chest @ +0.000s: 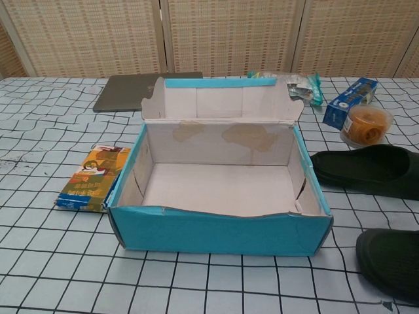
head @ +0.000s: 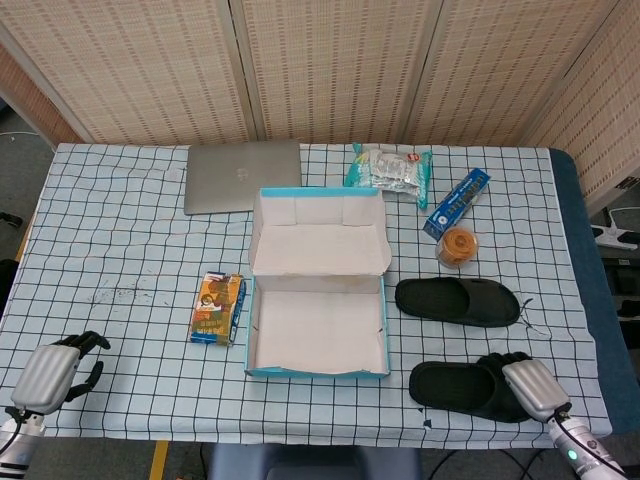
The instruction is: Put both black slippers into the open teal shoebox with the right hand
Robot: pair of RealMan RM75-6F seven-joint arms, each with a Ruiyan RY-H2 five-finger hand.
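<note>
Head view
Shoebox: open teal shoebox (head: 316,325) at the middle of the checked counter (head: 120,250), lid flap folded back, nothing inside.
Far slipper: black slipper (head: 457,301) flat on the counter, right of the box.
Near slipper: second black slipper (head: 462,389) at the counter's front edge, a small gap from the box.
Right hand: right hand (head: 528,385) wrapped over the near slipper's toe end, fingers curled onto it.
Left hand: left hand (head: 58,369) at the front left corner, fingers curled in, holding nothing.
Other things: laptop (head: 243,175), snack packet (head: 218,307), orange tub (head: 459,246).

Chest view
Shoebox: teal shoebox (chest: 219,229) in front, interior bare.
Slippers: far one (chest: 370,170) right of the box; near one (chest: 391,261) at the lower right edge.
Hands: neither visible.
</note>
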